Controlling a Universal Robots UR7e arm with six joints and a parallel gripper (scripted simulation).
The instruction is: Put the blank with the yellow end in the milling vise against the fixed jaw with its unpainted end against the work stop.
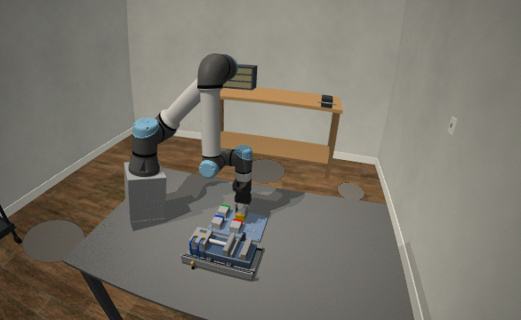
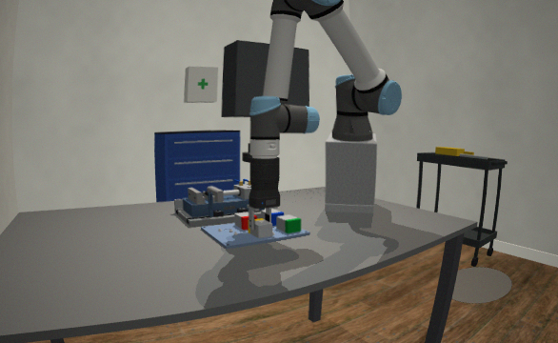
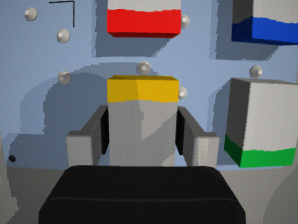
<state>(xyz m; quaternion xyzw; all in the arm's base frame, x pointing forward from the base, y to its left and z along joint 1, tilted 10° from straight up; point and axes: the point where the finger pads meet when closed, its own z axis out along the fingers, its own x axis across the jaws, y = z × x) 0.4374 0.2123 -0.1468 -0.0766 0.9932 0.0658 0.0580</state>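
The blank with the yellow end (image 1: 240, 217) (image 2: 262, 229) (image 3: 143, 90) lies at the edge of the blue plate (image 1: 261, 223) (image 2: 231, 239) (image 3: 35, 55), its yellow end facing the red-ended blank. My gripper (image 1: 241, 212) (image 2: 260, 226) (image 3: 142, 120) points straight down and is shut on this blank, with a finger pad against each long side. No gap shows below the blank. The milling vise (image 1: 218, 255) (image 2: 217, 208) stands beside the plate; its fixed jaw (image 1: 245, 250) and its moving jaw (image 1: 229, 244) stand apart with nothing large between them. The work stop is too small to make out.
The red-ended blank (image 1: 236, 226) (image 3: 144, 22) lies ahead of the held one. The green-ended blank (image 1: 223, 211) (image 2: 289, 224) (image 3: 262, 122) and the blue-ended blank (image 1: 217, 222) (image 3: 275, 30) lie to one side. Small pegs (image 3: 64, 77) stand on the plate. Blue hoses (image 1: 199, 249) rise at the vise's far end.
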